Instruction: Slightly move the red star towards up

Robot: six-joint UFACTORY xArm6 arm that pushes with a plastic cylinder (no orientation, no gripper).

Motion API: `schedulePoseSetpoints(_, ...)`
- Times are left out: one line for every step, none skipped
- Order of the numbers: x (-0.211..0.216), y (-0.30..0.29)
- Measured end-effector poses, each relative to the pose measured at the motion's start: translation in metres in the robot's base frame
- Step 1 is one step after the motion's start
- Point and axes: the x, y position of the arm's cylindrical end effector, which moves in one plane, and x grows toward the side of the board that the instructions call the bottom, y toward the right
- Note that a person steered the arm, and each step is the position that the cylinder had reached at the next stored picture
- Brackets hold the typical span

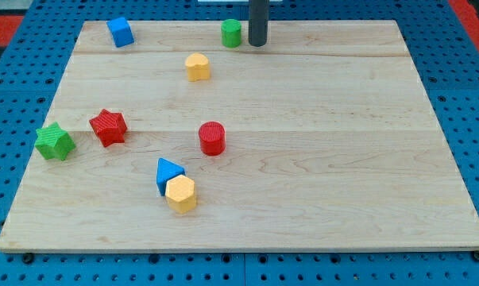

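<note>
The red star (108,126) lies on the wooden board (318,159) at the view's left, just right of the green star (55,141). My tip (257,44) is near the board's top edge, right beside the green cylinder (231,33), far up and right of the red star. The rod comes down from the view's top.
A blue cube (120,32) sits at the top left. A yellow heart-shaped block (197,67) lies below the green cylinder. A red cylinder (212,137) stands mid-board. A blue triangle (169,173) touches a yellow hexagon (181,194) at lower centre.
</note>
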Motion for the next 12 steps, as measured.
schedulePoseSetpoints(0.0, 0.001)
schedulePoseSetpoints(0.014, 0.0)
schedulePoseSetpoints(0.059, -0.015)
schedulePoseSetpoints(0.104, -0.035)
schedulePoseSetpoints(0.136, -0.07)
schedulePoseSetpoints(0.141, -0.131)
schedulePoseSetpoints(0.14, -0.208)
schedulePoseSetpoints(0.138, -0.272)
schedulePoseSetpoints(0.161, -0.285)
schedulePoseSetpoints(0.191, -0.269)
schedulePoseSetpoints(0.221, -0.239)
schedulePoseSetpoints(0.224, -0.212)
